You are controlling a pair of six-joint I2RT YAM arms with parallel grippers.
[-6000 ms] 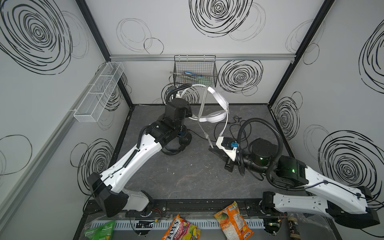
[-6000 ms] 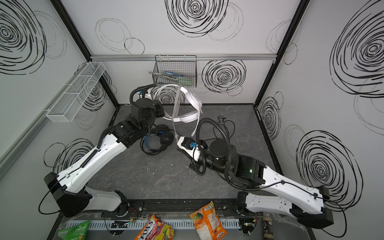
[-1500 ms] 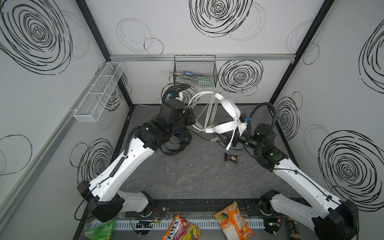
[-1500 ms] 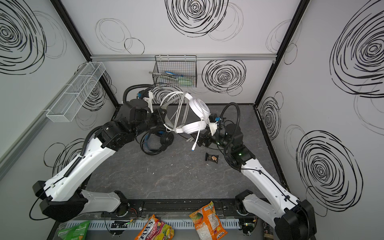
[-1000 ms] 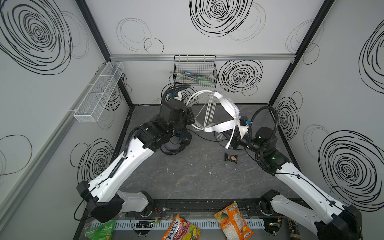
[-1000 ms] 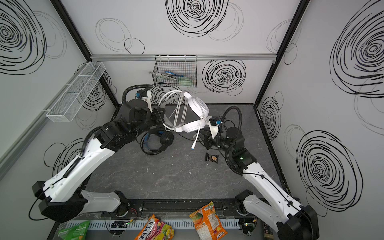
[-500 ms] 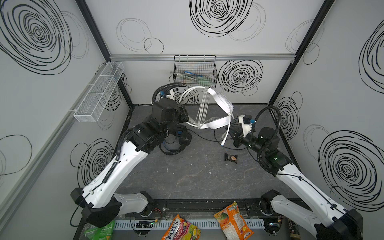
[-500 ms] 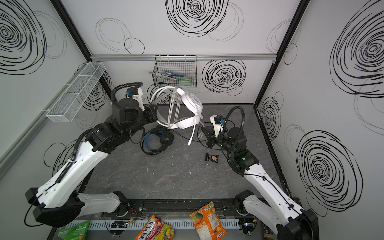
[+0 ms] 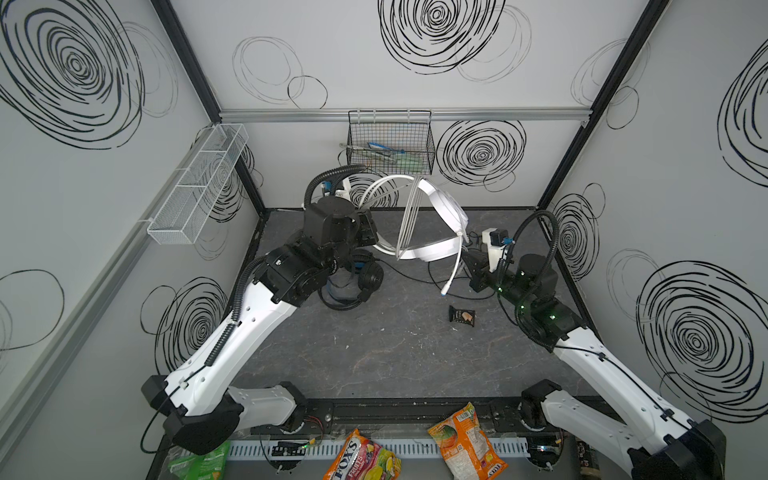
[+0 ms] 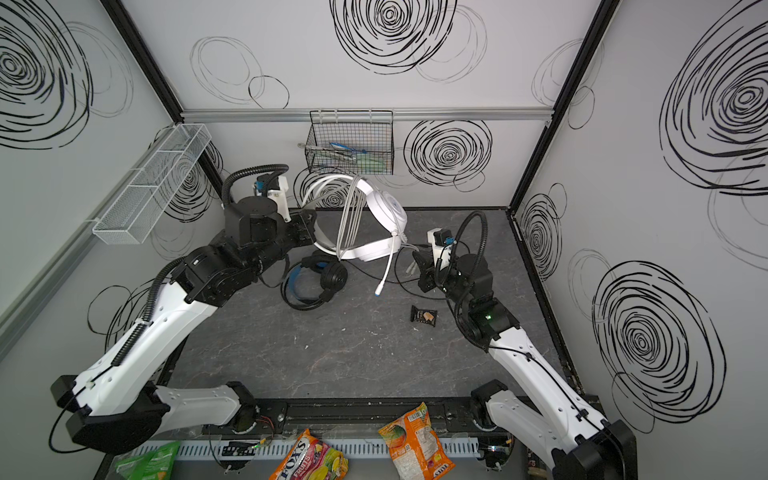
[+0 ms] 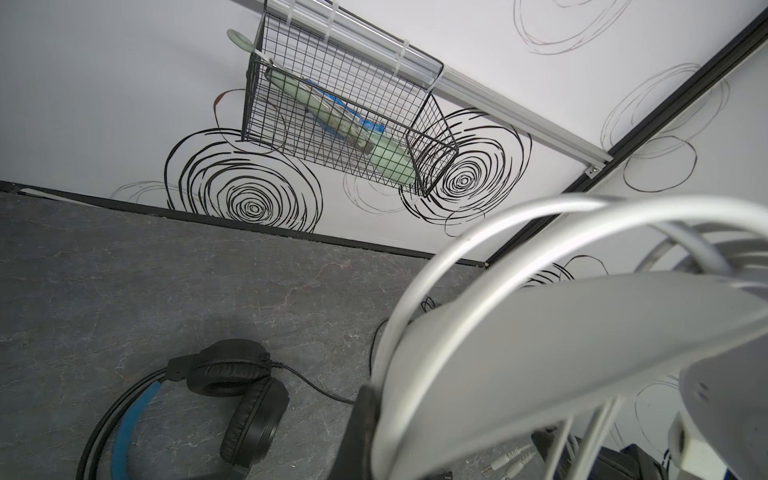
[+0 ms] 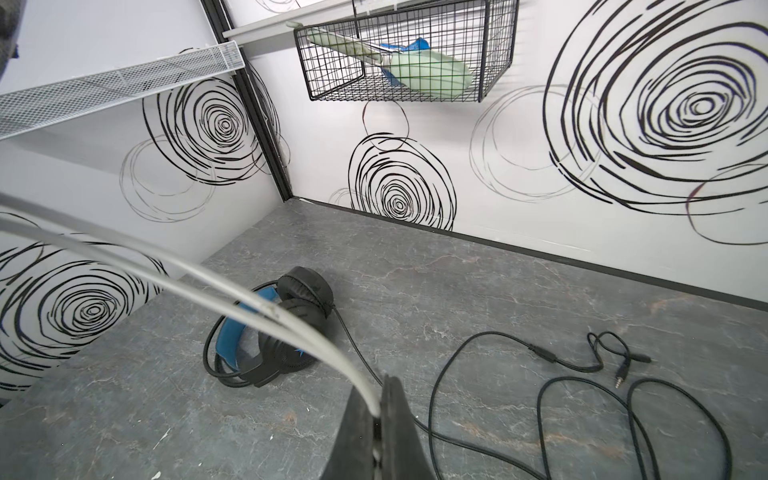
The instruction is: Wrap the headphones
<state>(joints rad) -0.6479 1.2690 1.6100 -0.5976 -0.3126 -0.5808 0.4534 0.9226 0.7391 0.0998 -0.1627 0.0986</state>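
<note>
White on white: clamped headband (image 9: 428,252) in left gripper (image 9: 370,235), pinched cable (image 12: 266,309) in right gripper (image 12: 377,399) — likely risked slack loops (image 9: 409,220) sliding off.

white headset (image 9: 446,212), white cable (image 9: 406,224). black headset (image 10: 334,276), blue-lined band, black cable (image 12: 544,356). my right gripper (image 12: 376,415) black. floor (image 9: 374,345) grey, marbled. walls (image 9: 353,54) white, black swirls.

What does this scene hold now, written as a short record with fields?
left gripper: shut on white headset, held above the table
right gripper: shut on white cable
white cable: several turns across the white headset
black headset: lying on the table
black cable: loose on the table
packet: on the table
</note>
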